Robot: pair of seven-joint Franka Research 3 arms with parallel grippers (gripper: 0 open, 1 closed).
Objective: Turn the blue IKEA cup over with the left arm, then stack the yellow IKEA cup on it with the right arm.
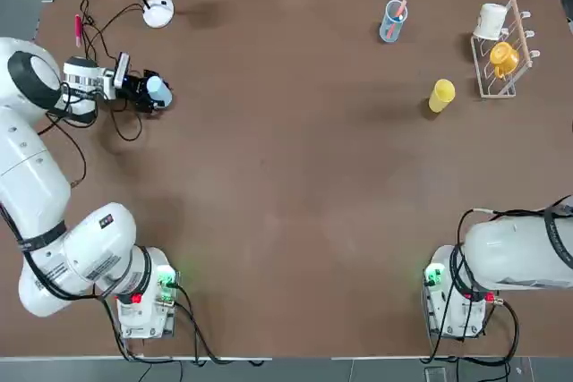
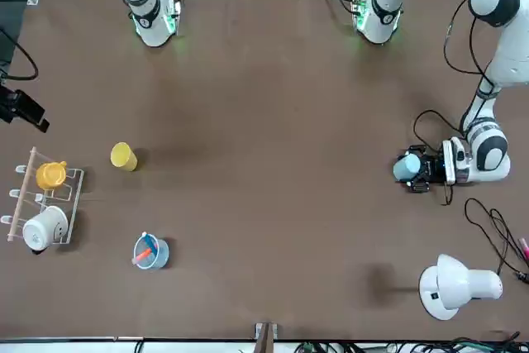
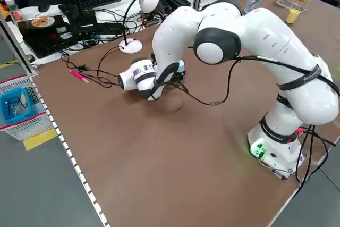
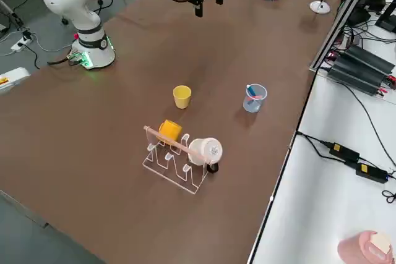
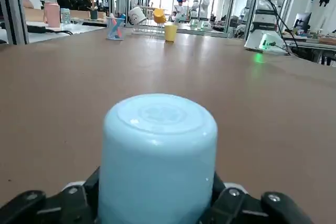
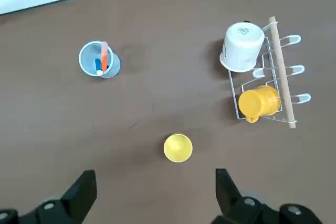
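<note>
The blue IKEA cup (image 1: 159, 89) is at the far left of the table, and my left gripper (image 1: 149, 92) is shut on it from the side. In the left wrist view the cup (image 5: 159, 150) stands with its closed base upward between the two black fingers (image 5: 73, 203). The yellow IKEA cup (image 1: 441, 95) stands mouth up on the far right part of the table. My right gripper (image 6: 155, 203) hangs open high above the yellow cup (image 6: 178, 147), holding nothing; the right side view shows this gripper (image 4: 208, 1) well off the table.
A clear glass with a pink stick (image 1: 392, 21) stands at the back, right of centre. A wire rack (image 1: 512, 42) at the back right holds a white mug (image 1: 491, 21) and an orange mug (image 1: 503, 58). A white lamp (image 1: 158, 11) and loose cables (image 1: 107, 29) lie behind the left gripper.
</note>
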